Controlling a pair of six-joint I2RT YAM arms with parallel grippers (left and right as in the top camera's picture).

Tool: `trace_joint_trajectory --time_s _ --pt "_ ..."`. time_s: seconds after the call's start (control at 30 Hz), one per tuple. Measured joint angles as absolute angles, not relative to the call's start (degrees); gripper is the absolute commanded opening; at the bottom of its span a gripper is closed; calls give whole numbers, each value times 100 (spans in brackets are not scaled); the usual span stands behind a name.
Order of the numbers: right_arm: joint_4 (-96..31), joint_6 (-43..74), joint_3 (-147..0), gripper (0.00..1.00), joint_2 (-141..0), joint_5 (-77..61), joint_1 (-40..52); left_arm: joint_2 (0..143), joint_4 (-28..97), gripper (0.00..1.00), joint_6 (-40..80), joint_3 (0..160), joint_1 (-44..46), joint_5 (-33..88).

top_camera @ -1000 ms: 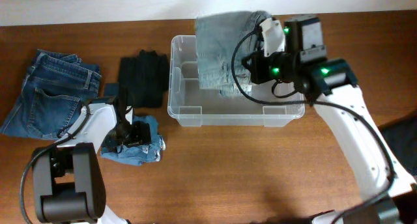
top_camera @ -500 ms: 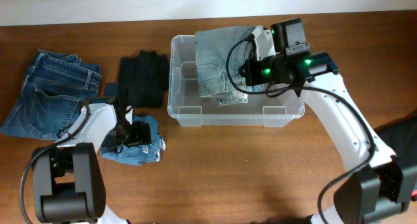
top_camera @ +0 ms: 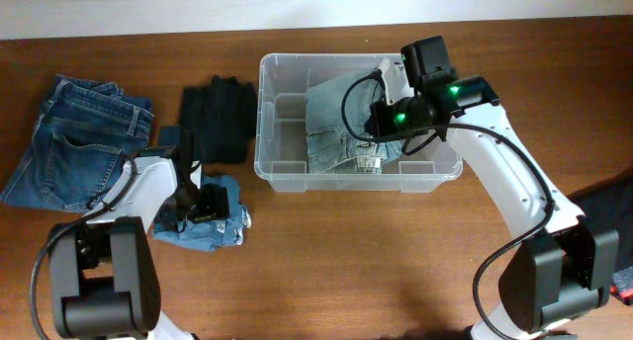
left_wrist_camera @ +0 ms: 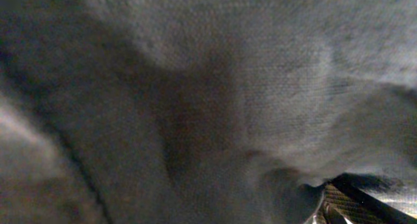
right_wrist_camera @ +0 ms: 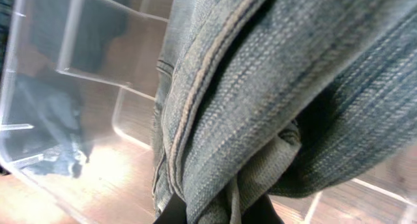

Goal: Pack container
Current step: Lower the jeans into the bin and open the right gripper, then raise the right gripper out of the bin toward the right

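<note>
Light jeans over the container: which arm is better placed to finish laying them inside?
Right. Its hand grips the light jeans, already inside the container. The left hand is down at a denim bundle on the table, outside it.

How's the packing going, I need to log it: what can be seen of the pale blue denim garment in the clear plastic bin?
The pale, faded blue denim garment is bunched and folded, with tan stitched seams showing up close. It sits inside the clear rectangular plastic container, toward its middle and right side. The right gripper is shut on the garment's folds. Whether the cloth rests on the base cannot be told.
</note>
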State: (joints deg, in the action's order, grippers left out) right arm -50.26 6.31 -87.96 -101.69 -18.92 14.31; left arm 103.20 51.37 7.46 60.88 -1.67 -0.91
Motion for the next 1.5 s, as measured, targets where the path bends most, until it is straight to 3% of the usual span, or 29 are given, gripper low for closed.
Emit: trace_joint_trajectory --time_s 0.27,0.3,0.33,0.4,0.5,0.73,1.13,1.33,1.5 --pt "-5061 628 -8796 4 -10169 -1236 1431 10320 5137 99 746 6088 -167 -91" --pt "-5061 624 -8796 11 -10169 -1135 1431 10320 5137 99 746 6088 -167 -91" --pt "-5061 626 -8794 33 -10169 -1048 1431 10320 5137 100 746 6090 -167 -91" --pt "-5061 639 -8785 66 -10169 -926 1431 10320 5137 99 746 6088 -165 -91" --pt "-5054 639 -8785 81 -10169 -794 1431 10320 5137 100 746 6088 -167 -91" --pt "-4998 609 -8785 90 -10169 -198 1431 10320 5137 99 746 6088 -167 -91" --pt "-5118 687 -8785 87 -10106 235 1306 10320 5137 99 746 6088 -167 -91" --pt "-5544 1061 -8753 87 -9275 239 309 10320 5137 99 746 6088 -167 -91" --pt "-6055 1387 -8755 91 -8495 301 -1284 10320 5137 99 746 6088 -167 -91"
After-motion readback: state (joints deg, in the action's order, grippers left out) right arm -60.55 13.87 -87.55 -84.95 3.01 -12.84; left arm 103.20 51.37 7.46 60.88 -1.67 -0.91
